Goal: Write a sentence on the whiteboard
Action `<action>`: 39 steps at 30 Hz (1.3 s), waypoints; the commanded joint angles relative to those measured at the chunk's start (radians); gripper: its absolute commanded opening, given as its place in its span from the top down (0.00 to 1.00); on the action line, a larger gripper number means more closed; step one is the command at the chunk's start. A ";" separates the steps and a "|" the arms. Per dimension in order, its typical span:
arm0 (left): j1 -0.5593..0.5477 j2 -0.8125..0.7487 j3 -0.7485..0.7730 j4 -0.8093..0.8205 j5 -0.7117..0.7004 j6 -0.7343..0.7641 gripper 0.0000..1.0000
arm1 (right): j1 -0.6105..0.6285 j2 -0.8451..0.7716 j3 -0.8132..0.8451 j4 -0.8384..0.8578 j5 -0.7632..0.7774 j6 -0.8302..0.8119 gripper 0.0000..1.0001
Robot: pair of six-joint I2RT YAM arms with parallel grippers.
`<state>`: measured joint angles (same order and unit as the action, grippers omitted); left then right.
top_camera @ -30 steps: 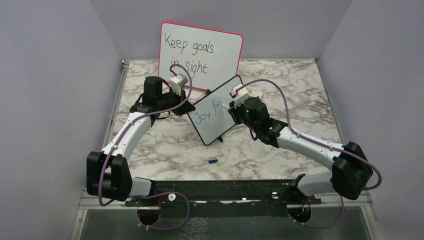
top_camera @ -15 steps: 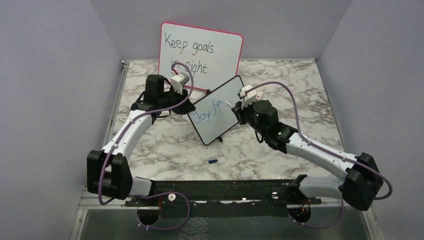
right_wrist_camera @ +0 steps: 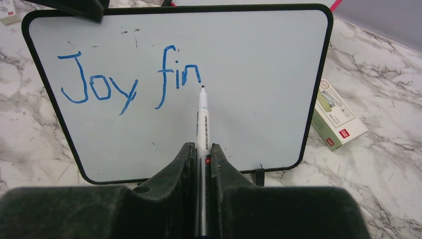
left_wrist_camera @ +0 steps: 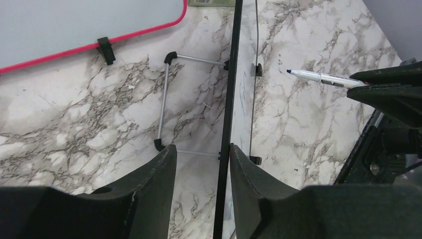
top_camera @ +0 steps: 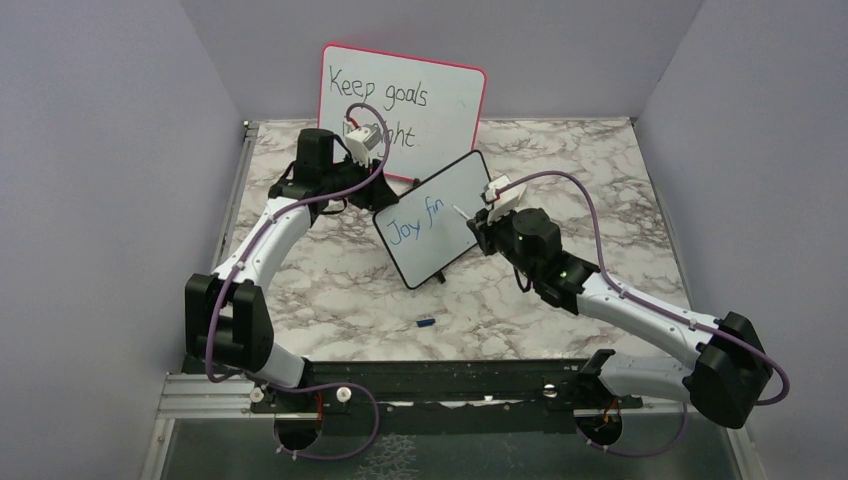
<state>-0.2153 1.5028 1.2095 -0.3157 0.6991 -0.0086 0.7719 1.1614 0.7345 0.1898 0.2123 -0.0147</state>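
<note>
The black-framed whiteboard point(top_camera: 440, 215) stands tilted on its little feet mid-table. Its face point(right_wrist_camera: 249, 74) carries the sentence point(right_wrist_camera: 129, 82) in blue, reading "Joy fin". My right gripper point(right_wrist_camera: 201, 149) is shut on a white marker point(right_wrist_camera: 202, 119). The marker's tip sits just below the "n". My left gripper point(left_wrist_camera: 201, 152) is open and straddles the board's top-left edge point(left_wrist_camera: 230, 99). The frame lies close to the right finger, with a wide gap to the left finger. From above, the left gripper point(top_camera: 362, 200) is at the board's left corner and the right gripper point(top_camera: 478, 222) is in front of its face.
A pink-framed whiteboard point(top_camera: 400, 100) with black writing leans against the back wall. The small board's wire stand point(left_wrist_camera: 161, 104) rests on the marble behind it. A small box point(right_wrist_camera: 336, 119) lies right of the board. A blue cap point(top_camera: 425, 323) lies near the front.
My left gripper has opened off the board's edge and its arm has drawn back and up. The right arm shifted right and slightly away; the writing is unchanged.
</note>
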 commanded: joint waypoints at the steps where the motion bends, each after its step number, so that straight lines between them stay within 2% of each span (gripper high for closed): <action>1: -0.029 0.058 0.069 0.020 0.066 -0.025 0.56 | -0.005 -0.031 -0.012 0.042 0.022 0.012 1.00; 7: -0.050 0.117 0.114 0.020 0.096 -0.027 0.57 | -0.006 -0.041 -0.014 0.039 0.026 0.010 1.00; 10: -0.052 0.131 0.121 0.013 0.116 -0.018 0.61 | -0.005 -0.043 -0.012 0.034 0.028 0.010 0.99; 22: -0.052 0.151 0.142 -0.134 0.151 0.122 1.00 | -0.004 -0.043 -0.001 0.016 0.022 0.010 1.00; 31: -0.041 0.168 0.222 -0.340 0.146 0.254 1.00 | -0.004 -0.066 -0.004 -0.006 -0.001 0.012 1.00; 39: -0.032 0.175 0.239 -0.405 0.146 0.301 1.00 | -0.004 -0.075 -0.010 -0.008 -0.036 -0.025 0.99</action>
<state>-0.2539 1.6592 1.4281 -0.6357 0.8352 0.2028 0.7704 1.1046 0.7296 0.1818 0.2146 -0.0170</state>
